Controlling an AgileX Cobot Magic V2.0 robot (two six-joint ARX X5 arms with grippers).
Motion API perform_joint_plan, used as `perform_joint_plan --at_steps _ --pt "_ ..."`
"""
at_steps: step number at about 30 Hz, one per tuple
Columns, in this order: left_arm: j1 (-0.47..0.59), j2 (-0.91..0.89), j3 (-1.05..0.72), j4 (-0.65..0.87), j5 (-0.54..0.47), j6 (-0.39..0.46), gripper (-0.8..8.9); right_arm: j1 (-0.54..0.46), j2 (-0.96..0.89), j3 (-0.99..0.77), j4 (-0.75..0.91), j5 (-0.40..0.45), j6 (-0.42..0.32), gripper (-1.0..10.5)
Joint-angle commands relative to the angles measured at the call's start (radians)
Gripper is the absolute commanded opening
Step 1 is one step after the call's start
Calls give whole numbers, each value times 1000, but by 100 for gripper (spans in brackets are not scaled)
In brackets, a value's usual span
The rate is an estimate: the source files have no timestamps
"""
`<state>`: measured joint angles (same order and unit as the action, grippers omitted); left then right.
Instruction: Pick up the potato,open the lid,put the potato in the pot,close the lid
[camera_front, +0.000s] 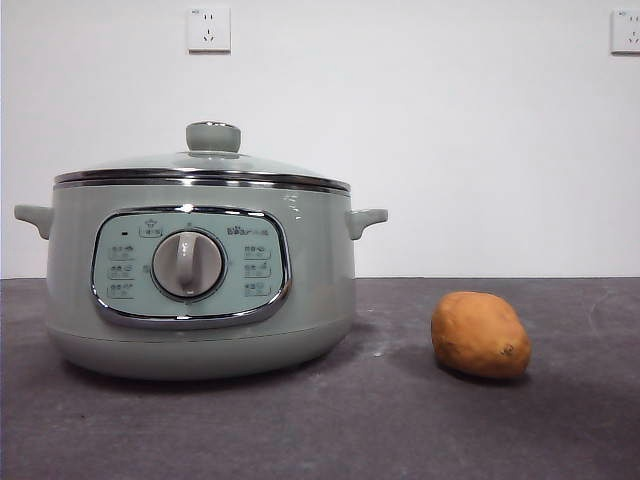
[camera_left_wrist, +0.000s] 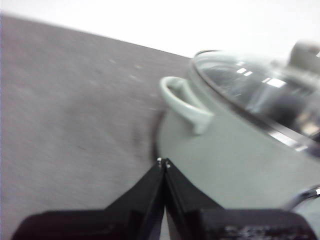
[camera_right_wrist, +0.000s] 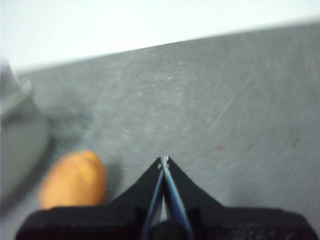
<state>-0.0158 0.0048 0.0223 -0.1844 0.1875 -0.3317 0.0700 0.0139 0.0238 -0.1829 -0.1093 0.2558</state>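
While lid (camera_front: 203, 163) covers pot (camera_front: 200, 285), both grippers pinched closed, raised.

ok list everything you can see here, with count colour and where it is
pot: 1, pale sage green with a chrome-framed control panel, standing on the table, apart from the potato
lid: 1, glass with chrome rim and sage-green knob, seated on the pot
potato: 1, orange-brown, lying on the table beside the pot
table: 1, dark grey, under everything
wall sockets: 2, white, high on the white wall
left gripper: 1, black, jaws shut, near the pot's side handle
right gripper: 1, black, jaws shut, over the table near the potato
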Motion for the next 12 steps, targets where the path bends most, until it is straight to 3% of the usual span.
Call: perform_joint_plan --at_steps 1,5,12 --pt "2 -3 -15 7 58 -232 -4 -2 0 -15 2 6 526 1" --pt "2 -3 -15 12 82 -278 -3 -2 0 -15 3 11 620 1" --pt "2 -3 -14 55 112 -274 -4 -2 0 3 5 3 613 0"
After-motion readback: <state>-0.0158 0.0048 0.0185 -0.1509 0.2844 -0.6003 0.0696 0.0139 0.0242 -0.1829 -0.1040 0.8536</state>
